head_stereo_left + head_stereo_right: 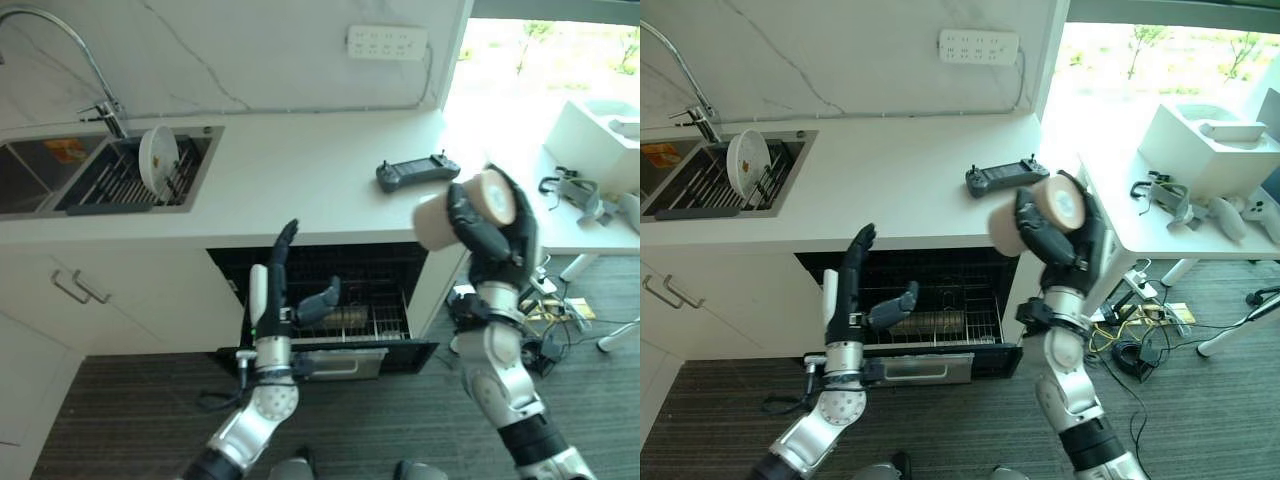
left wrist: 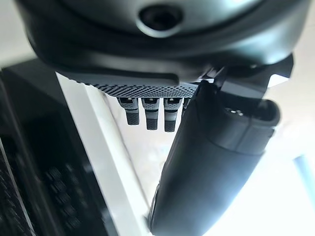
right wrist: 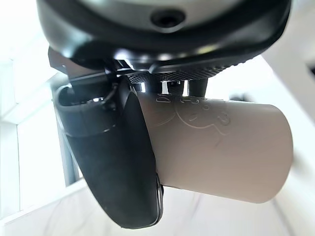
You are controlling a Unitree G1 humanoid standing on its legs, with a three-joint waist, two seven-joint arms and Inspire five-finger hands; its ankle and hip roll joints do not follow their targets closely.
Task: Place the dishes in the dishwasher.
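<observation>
Counter [image 1: 330, 180] edge above open dishwasher [image 1: 340, 300]; right hand [image 1: 495, 235] grips cup [image 1: 455, 215].

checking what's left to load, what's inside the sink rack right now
One white plate stands on edge in the sink rack. The rack's other slots look bare; the basin floor beneath it is hidden.

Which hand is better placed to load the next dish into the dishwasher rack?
Right. The right hand already grips the beige cup, raised beside the open dishwasher. The left hand is open and empty over the rack.
</observation>
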